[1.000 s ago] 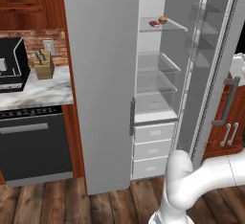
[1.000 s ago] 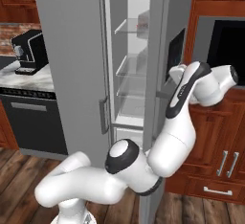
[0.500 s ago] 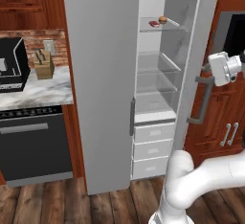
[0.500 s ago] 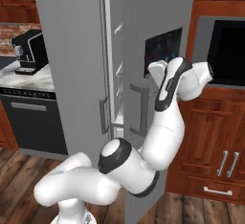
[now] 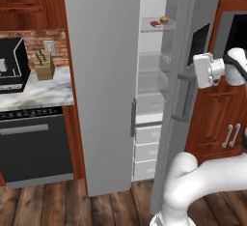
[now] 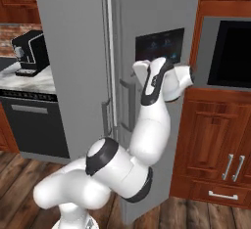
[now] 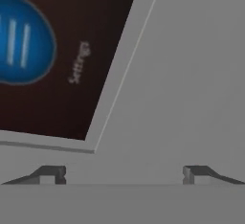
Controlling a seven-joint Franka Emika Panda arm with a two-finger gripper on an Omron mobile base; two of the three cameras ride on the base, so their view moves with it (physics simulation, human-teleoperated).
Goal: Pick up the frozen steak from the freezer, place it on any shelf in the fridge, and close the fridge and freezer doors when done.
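The frozen steak [image 5: 155, 24] lies on the top glass shelf [image 5: 147, 29] of the fridge [image 5: 152, 85], beside a small orange-brown ball [image 5: 164, 20]. The fridge door [image 5: 185, 99], with its dark dispenser panel [image 6: 159, 44], stands about half open. My gripper [image 6: 138, 70] is open against that door's outer face just below the panel, holding nothing. In the hand view, the two fingertips [image 7: 52, 174] sit wide apart, facing the grey door and a corner of the panel [image 7: 48, 50]. The freezer door [image 5: 101, 75] is shut.
Wooden cabinets with a black built-in oven [image 6: 228, 52] stand right of the unit. To the left, a marble counter [image 5: 43, 92] carries a knife block [image 5: 44, 65] and a black coffee machine [image 6: 29, 52], above a black appliance [image 5: 34, 148].
The fridge door has swung from wide open to about half open, with my hand moving along against its outer face. The steak has stayed on the top shelf.
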